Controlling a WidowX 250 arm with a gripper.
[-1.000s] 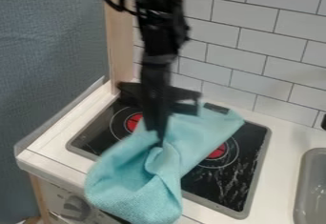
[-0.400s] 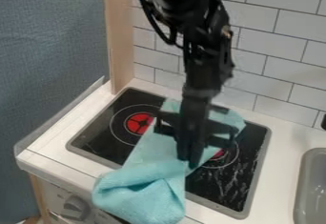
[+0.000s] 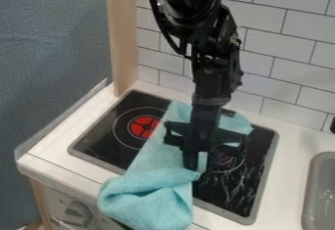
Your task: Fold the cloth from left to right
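The black gripper (image 3: 199,167) hangs over the middle of the stove, its fingertips slightly apart and pale blue showing between them. Beneath and around it lies the light blue cloth (image 3: 151,156), running from the back of the stove down over its front edge. A bunched, folded part (image 3: 147,199) sits at the front left, with one corner pointing right just under the fingertips. The arm and gripper hide some of the cloth's back right portion, and whether the fingertips touch the cloth is unclear.
The black stove top (image 3: 235,192) has a red burner (image 3: 142,126) left of the cloth. A grey sink (image 3: 319,195) is at the right edge, a tiled wall (image 3: 288,53) behind, and a wooden post (image 3: 124,43) at the back left. A knob (image 3: 78,213) is on the front.
The gripper has moved right across the stove, carrying the cloth's left side inward and baring the left burner. Most recently its fingers have parted slightly, and the cloth's corner shows below them.
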